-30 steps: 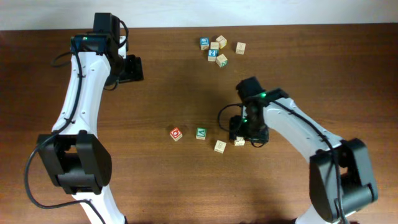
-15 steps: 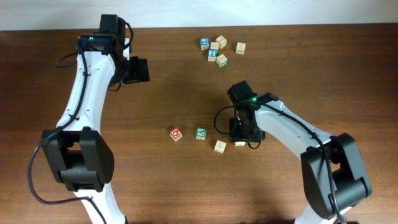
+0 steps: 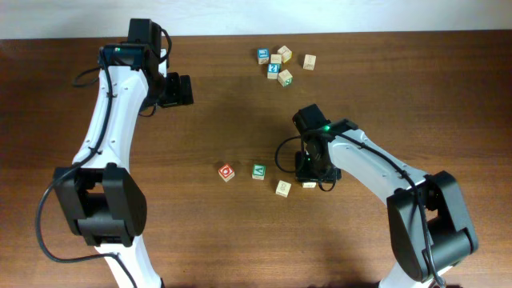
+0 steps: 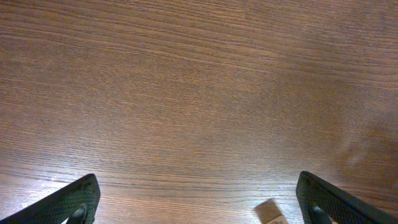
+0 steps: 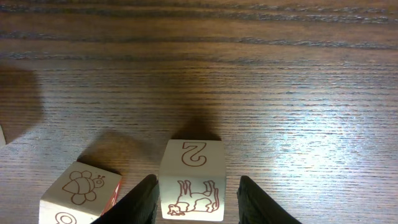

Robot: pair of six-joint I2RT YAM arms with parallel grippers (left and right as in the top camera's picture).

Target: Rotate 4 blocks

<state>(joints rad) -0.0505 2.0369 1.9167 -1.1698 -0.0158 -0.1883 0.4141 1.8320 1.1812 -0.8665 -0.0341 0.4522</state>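
Wooden cube marked 2 (image 5: 189, 163) sits mid-worktop; right hand (image 5: 195, 194) has narrowed around it, firm pinch uncertain. Left hand (image 4: 199, 208) has spread wide, idle near the worktop (image 4: 186, 93) far-left corner. Rotation looks imminent

Left arm (image 3: 108, 120): we see it run from its base at the lower left up to the far edge, where the elbow folds.
Left wrist: turned toward the middle of the desk (image 3: 208, 240), camera looking down on bare wood.
Left tool (image 3: 180, 90): fingers (image 4: 74, 200) spread to both lower corners of the wrist view, with nothing between them.
Right arm (image 3: 376, 164): we see it reach from its base at the lower right up and leftward, bent at the elbow.
Right wrist: pitched downward, low over the desk.
Right tool (image 3: 310, 172): fingers (image 5: 142, 202) narrowly apart, one on each side of the block marked 2 (image 5: 191, 180).
Right tool contact: we cannot tell whether both pads press on it.
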